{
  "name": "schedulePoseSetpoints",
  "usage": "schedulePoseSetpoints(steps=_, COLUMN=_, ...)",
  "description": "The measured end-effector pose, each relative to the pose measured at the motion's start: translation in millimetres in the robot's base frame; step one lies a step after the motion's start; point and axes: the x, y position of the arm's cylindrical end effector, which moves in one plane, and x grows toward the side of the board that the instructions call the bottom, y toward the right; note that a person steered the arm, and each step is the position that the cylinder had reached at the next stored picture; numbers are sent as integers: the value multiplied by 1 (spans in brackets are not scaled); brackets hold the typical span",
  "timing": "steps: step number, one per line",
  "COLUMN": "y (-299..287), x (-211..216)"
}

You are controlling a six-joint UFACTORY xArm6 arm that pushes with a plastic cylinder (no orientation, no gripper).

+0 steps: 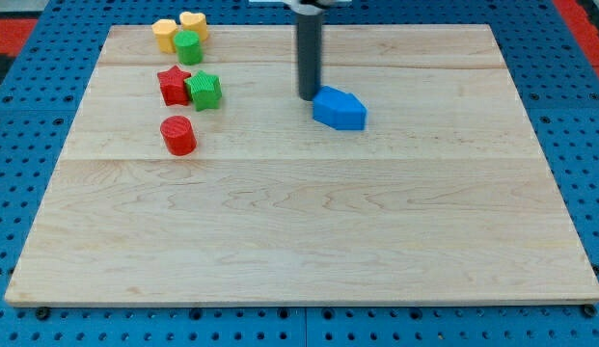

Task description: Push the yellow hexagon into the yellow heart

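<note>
The yellow hexagon [165,34] sits at the board's top left, touching the yellow heart [194,24] on its right. A green cylinder [188,47] stands just below and between them, touching both. My tip [308,96] is near the top middle of the board, right at the left edge of a blue block [340,108]. The tip is far to the right of the yellow blocks.
A red star [173,85] and a green star [204,91] sit side by side at the left. A red cylinder [178,135] stands below them. The wooden board [299,222] lies on a blue pegboard surface.
</note>
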Motion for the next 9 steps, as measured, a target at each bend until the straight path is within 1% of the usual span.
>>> schedulePoseSetpoints(steps=1, y=-16, x=-1)
schedulePoseSetpoints(steps=2, y=-52, x=-11)
schedulePoseSetpoints(steps=3, y=-80, x=15)
schedulePoseSetpoints(steps=4, y=-143, x=36)
schedulePoseSetpoints(steps=5, y=-240, x=36)
schedulePoseSetpoints(steps=6, y=-279, x=27)
schedulePoseSetpoints(steps=8, y=-279, x=-17)
schedulePoseSetpoints(steps=9, y=-260, x=-44)
